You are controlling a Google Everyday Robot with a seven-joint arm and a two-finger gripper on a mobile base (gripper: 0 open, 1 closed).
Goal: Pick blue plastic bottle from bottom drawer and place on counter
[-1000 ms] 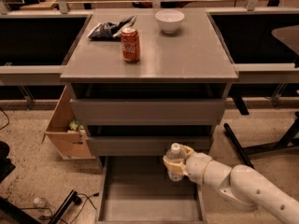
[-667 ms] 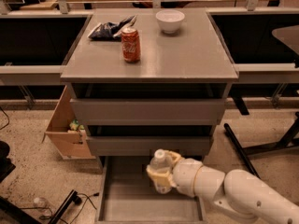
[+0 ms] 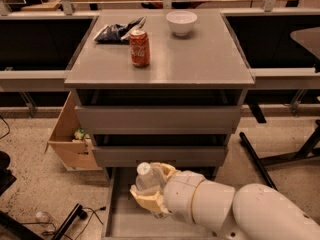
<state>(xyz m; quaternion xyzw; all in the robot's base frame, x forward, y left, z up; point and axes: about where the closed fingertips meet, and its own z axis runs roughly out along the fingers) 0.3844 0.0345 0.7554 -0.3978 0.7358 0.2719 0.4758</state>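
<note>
The blue plastic bottle [image 3: 145,177] is a clear bottle with a white cap, held upright between my gripper's [image 3: 151,186] cream fingers [image 3: 145,200] above the open bottom drawer [image 3: 116,219]. My gripper is shut on the bottle, just in front of the lower drawer front. My white arm [image 3: 240,209] reaches in from the lower right and hides much of the drawer floor. The counter [image 3: 200,54] is the grey cabinet top above.
On the counter stand a red soda can [image 3: 139,47], a white bowl [image 3: 181,22] and a dark chip bag [image 3: 116,31]. Two shut grey drawer fronts [image 3: 157,119] sit above the open drawer. A cardboard box [image 3: 70,134] stands left of the cabinet; black chair legs [image 3: 280,154] stand at the right.
My gripper has moved left along the open drawer and risen clearly. The bottle's white cap and clear body now show between the fingers.
</note>
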